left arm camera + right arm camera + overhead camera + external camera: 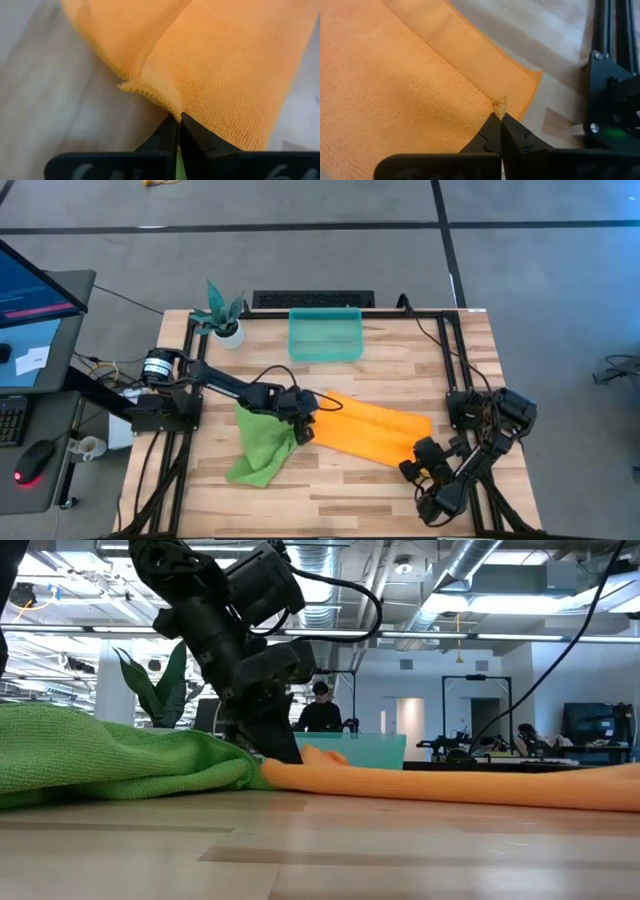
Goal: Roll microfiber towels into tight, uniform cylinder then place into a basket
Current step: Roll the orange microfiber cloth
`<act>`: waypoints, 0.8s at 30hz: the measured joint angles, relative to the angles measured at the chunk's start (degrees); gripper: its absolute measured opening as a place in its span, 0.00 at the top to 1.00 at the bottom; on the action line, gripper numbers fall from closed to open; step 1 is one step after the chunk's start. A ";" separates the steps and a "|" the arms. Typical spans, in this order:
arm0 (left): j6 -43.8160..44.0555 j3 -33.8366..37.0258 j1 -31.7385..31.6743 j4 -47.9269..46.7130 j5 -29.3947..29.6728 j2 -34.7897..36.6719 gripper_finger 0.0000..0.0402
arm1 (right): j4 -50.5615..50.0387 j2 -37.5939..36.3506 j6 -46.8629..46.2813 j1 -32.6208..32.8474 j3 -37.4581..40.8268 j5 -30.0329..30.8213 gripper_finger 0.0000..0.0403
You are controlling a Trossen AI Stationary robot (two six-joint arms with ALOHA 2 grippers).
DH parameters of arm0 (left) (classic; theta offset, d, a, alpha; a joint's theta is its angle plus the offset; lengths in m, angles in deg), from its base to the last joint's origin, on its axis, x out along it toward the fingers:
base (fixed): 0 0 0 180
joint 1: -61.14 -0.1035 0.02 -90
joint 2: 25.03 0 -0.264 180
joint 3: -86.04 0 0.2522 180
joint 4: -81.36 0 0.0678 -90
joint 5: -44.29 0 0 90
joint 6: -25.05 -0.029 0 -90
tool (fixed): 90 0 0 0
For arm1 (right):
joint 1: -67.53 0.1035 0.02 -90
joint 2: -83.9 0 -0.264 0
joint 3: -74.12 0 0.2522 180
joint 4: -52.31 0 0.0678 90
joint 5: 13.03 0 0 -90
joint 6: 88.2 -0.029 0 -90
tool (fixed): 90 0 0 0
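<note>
The orange-yellow microfiber towel [372, 430] lies folded in a long band across the table's middle. My left gripper [302, 423] is shut on its left end, and my right gripper [420, 448] is shut on its right end. The lime green towel [262, 446] lies crumpled on the table under and in front of my left gripper, touching the orange one [450, 785] in the low view. The teal basket [325, 336] stands at the far edge, with nothing showing in it. My left gripper pinches the orange towel's hemmed edge [167, 107] between its two fingertips, at the towel's left end where layers fold together. The fingers slant down from the table's left. The rest of the towel lies on the table. My right gripper pinches a small tuft at the corner of the towel's upper layer [500, 104] with its fingertips only. It slants down from the table's near right. A lower layer [522, 82] reaches past that corner and lies flat on the wood.
A small white pot with a teal plant [224, 320] stands at the far left corner. Black frame rails [455, 370] run along the table's right side. A person stands in the room behind the table [320, 710]. Bare wood lies along the near edge.
</note>
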 joint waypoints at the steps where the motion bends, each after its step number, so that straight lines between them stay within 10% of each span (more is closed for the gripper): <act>1: 0.01 0.00 0.00 -0.34 0.43 0.00 1.00 | -0.26 0.00 0.11 -0.20 -0.22 0.00 0.97; 12: 1.16 0.00 -0.27 -2.13 0.68 0.00 0.98 | -0.69 0.00 1.97 -2.52 -0.33 -0.04 0.97; 24: -0.79 0.00 -0.44 -1.54 -1.58 0.02 0.72 | -0.49 0.00 3.26 -3.46 -0.33 -0.15 0.97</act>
